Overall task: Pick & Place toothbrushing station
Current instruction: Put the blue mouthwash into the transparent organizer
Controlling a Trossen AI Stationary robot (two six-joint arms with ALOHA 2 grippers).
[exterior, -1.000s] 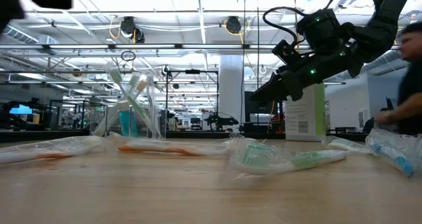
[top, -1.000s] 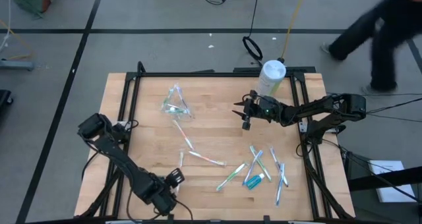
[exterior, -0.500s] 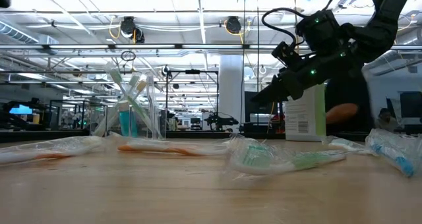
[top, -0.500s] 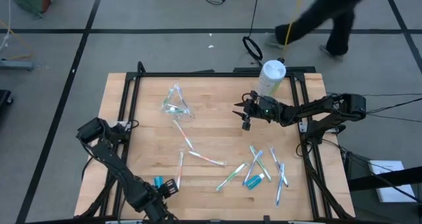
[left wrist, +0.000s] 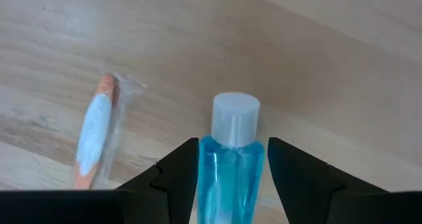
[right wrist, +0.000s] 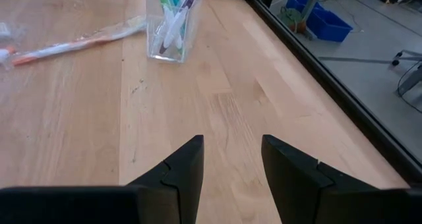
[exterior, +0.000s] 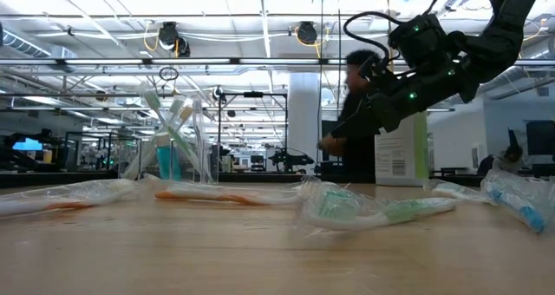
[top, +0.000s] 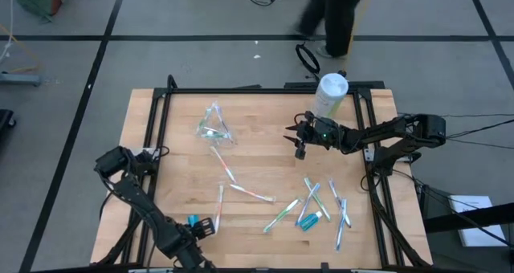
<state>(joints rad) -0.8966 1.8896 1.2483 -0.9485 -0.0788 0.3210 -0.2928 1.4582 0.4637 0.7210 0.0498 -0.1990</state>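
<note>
Wood table (top: pixel 265 165) | cup (top: pixel 213 127) upright at 10 o'clock, awaiting fills | left gripper (top: pixel 195 227) at 7, clamped on tube (left wrist: pixel 229 159) (for carrying) | right gripper (top: pixel 299 139) at 2, released, empty, idle

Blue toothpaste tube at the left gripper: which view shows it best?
The left wrist view: the toothpaste tube fills the gap between the fingers. The high view shows a small blue speck; other views miss it.

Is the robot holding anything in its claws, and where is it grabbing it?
The left gripper holds a small blue toothpaste tube by its body, just below the cap. The right gripper is open and holds nothing.
</note>
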